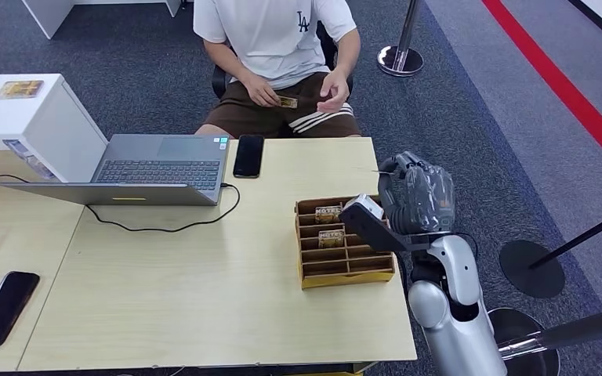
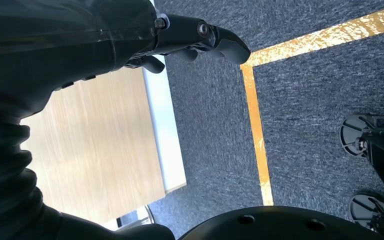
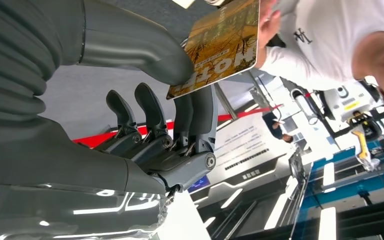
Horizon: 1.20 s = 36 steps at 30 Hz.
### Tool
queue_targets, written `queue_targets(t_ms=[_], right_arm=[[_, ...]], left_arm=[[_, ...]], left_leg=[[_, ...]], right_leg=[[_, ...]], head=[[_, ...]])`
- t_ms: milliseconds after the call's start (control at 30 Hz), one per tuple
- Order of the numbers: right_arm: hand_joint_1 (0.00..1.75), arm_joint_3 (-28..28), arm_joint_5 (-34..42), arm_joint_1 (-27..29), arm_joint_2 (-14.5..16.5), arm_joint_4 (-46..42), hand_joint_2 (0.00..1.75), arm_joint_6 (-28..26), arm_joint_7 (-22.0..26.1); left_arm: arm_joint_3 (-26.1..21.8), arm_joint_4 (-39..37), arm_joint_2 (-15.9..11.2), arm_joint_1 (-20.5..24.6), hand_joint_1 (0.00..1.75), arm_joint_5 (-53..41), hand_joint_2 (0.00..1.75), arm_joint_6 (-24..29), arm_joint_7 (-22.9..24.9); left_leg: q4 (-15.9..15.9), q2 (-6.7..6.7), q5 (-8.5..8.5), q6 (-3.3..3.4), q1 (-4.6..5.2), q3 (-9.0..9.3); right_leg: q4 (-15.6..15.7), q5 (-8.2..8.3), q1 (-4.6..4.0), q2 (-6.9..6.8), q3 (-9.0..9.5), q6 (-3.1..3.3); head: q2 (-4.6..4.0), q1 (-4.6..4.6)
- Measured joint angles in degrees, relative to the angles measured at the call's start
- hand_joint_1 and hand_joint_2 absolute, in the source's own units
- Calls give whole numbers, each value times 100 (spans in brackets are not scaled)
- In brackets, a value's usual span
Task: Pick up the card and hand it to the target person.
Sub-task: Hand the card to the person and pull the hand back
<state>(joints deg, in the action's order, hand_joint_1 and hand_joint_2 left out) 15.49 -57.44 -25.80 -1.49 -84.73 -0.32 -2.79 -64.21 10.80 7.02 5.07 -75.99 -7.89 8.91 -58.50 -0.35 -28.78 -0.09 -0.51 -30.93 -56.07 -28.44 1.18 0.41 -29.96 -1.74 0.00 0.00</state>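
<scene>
On the table's left part an open laptop (image 1: 161, 168) stands, a black phone (image 1: 248, 155) just right of it. Nearer and further right a wooden card box (image 1: 345, 243) sits by the table's right edge. Right of the box the right hand (image 1: 415, 192) is raised, pinching the card (image 3: 220, 47) between thumb and fingers. Beyond the far edge sits a person (image 1: 282, 55). The left hand (image 2: 190, 42) hangs over carpet; whether its fingers are curled I cannot tell.
</scene>
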Motion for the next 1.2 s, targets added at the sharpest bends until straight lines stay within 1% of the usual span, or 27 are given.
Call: queue_targets(t_ms=[133,367,433,767,900,1200], right_arm=[[134,48,88,-542,300,676,175,-51,57],[134,23,-79,-1013,678,1507,175,-360,188],[134,29,-91,-1059,746,1645,175,-415,236],[134,25,-155,-874,841,1706,175,-491,231],[134,-24,-243,-820,854,1643,175,-375,158],[134,-92,-312,-759,852,1614,175,-357,164]], left_arm=[[20,0,-11,11,0,-27,175,-10,35],[49,5,-6,24,0,-61,175,-30,95],[43,5,-5,26,0,-56,175,-31,94],[54,6,-24,30,0,-66,175,-93,99],[62,6,-26,34,0,-77,175,-117,86],[41,-4,-28,41,0,-53,175,-235,64]], left_leg=[[0,1,2,-1,2,0],[1,-12,3,-4,1,-1],[1,-12,3,-4,0,-1],[1,-30,5,-4,-1,-3],[1,-34,6,-4,-1,-5],[1,-35,7,-3,-2,-5]], right_leg=[[-5,-2,2,2,0,0],[-5,-5,1,-8,3,1],[-5,-5,0,-6,3,1],[-2,-8,-1,-25,8,1],[-2,-8,-1,-28,8,1],[1,-7,-2,-31,8,2]], head=[[0,0],[0,0],[0,0],[0,0],[0,0],[0,0]])
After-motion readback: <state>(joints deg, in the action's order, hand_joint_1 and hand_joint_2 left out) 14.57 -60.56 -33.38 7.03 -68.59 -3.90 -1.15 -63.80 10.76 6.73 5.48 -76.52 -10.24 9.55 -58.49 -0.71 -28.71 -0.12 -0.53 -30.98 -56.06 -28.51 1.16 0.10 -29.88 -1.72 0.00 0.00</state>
